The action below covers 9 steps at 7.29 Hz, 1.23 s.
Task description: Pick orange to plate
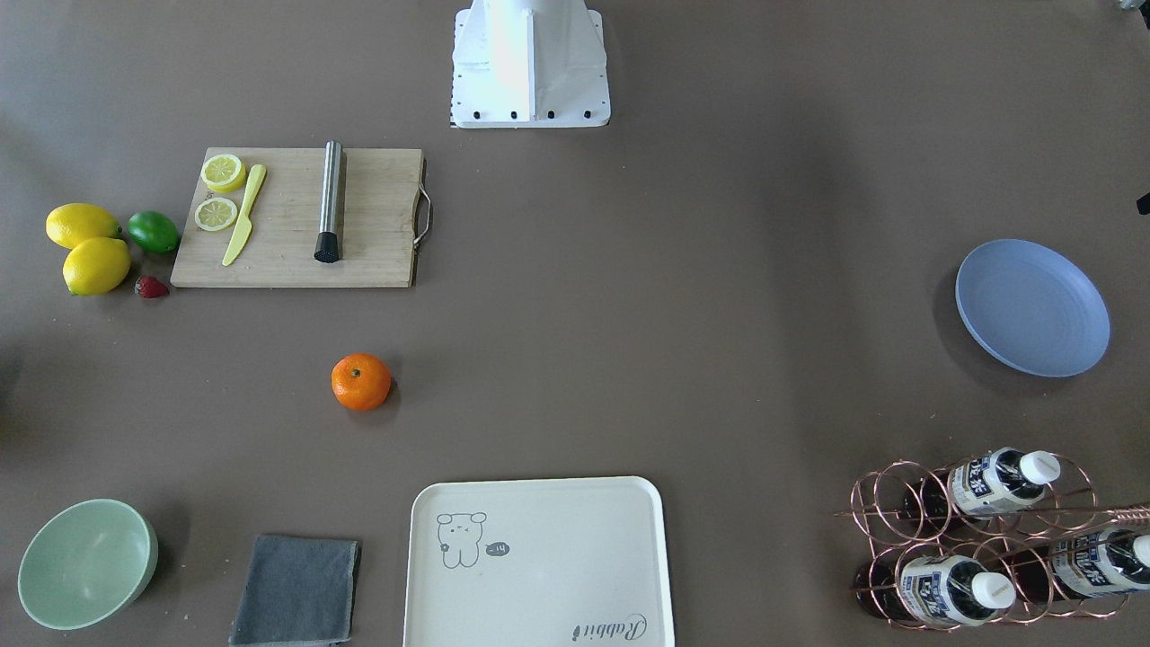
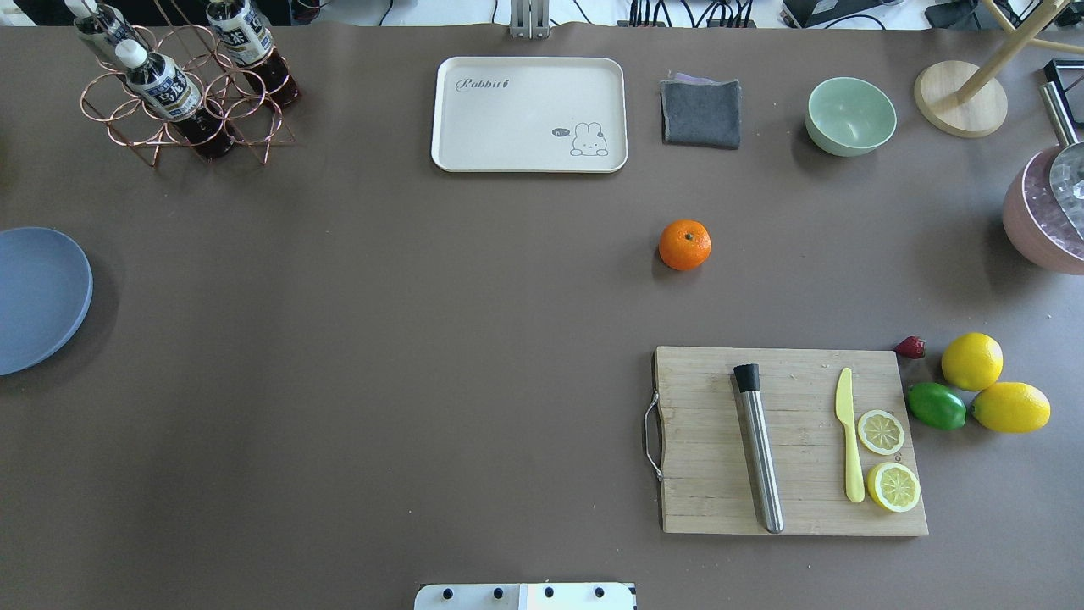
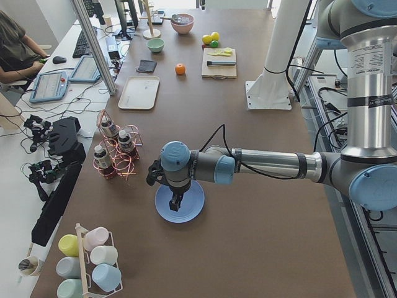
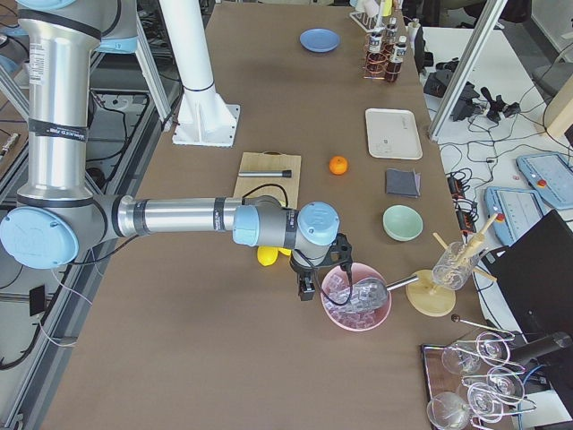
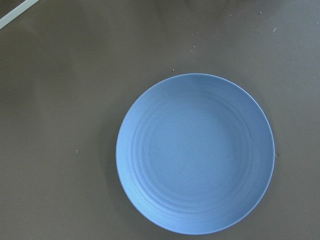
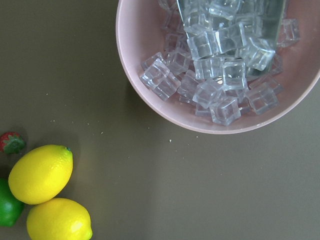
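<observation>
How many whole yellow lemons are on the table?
2. The farther lemon lies by the strawberry; the nearer lemon lies next to the lime. Both sit beside the cutting board's end. None seems hidden.

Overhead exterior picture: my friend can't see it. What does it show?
An orange sits alone on a brown table, far from the blue plate at the left edge. Nearby are a cutting board, a cream tray and a green bowl.

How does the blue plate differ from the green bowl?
The round periwinkle-blue plate is shallow, almost flat; the pale green round bowl is deep, with high walls. The plate lies near the copper wire bottle rack; the bowl sits at the opposite end, beside a folded grey cloth. Both are round, matte and empty.
</observation>
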Motion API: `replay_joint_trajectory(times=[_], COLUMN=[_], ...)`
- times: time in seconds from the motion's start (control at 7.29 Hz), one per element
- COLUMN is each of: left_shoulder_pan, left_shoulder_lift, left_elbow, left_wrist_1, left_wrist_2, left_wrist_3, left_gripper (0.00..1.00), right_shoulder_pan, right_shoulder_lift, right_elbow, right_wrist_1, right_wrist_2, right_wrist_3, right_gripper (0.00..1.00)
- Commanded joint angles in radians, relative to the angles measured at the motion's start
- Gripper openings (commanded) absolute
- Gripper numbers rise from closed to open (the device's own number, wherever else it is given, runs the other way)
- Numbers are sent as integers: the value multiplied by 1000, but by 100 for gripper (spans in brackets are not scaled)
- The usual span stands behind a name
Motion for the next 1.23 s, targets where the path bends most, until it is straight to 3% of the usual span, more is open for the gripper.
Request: replay_joint_trajectory(times=[0.0, 1.1], left_shoulder_pan=[0, 2], left_shoulder_lift=[0, 12], left_elbow=[-1, 16], left_wrist_1=[0, -3], left_wrist_2=[0, 0], left_wrist_3=[-3, -8], left_gripper=[98, 98], right_shoulder_pan=[0, -3], right_shoulder_lift=[-2, 0], right_elbow=[0, 0], right_wrist_1=[0, 1], right_wrist_2=[2, 3], right_wrist_3=[0, -6], right_gripper=[100, 100])
